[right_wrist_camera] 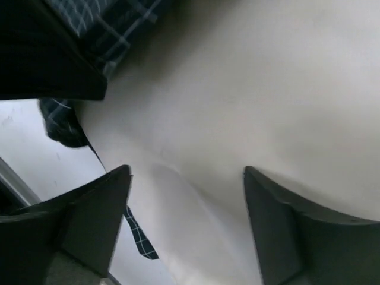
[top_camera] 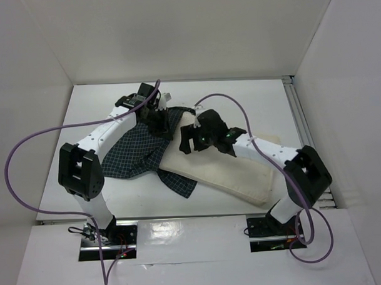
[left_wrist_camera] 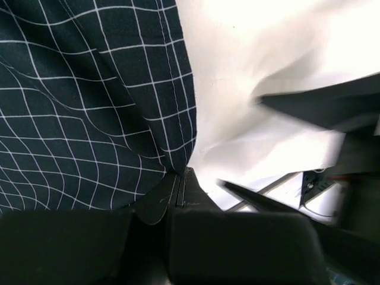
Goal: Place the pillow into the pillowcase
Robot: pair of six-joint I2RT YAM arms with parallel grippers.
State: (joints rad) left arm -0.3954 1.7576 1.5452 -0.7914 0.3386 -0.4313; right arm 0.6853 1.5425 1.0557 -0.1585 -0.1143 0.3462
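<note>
Top view: the pillow (top_camera: 229,172) lies on the table (top_camera: 251,96) with its long axis on a diagonal, from a far-left end at the mouth of the pillowcase (top_camera: 131,154) to a near-right end close to the right arm's base. Most of its length is seen outside the case; the far-left end is overlapped by the checked cloth, and how deep it sits inside cannot be told.

Left wrist view: the left gripper (left_wrist_camera: 181,175) is shown pinched shut on the stitched hem of the pillowcase, with cream fabric just beside it to the right.

Right wrist view: the right gripper (right_wrist_camera: 187,175) is shown spread wide with nothing held; its fingers (right_wrist_camera: 95,214) stand apart over the cream surface, near the case's edge.

The right gripper is thus placed over the pillow's far-left end, and is the nearer of the two to the exposed length. It is judged that the next move depends on the pillow being taken again and driven along its diagonal, up and to the left, into the opening held by the left gripper.
</note>
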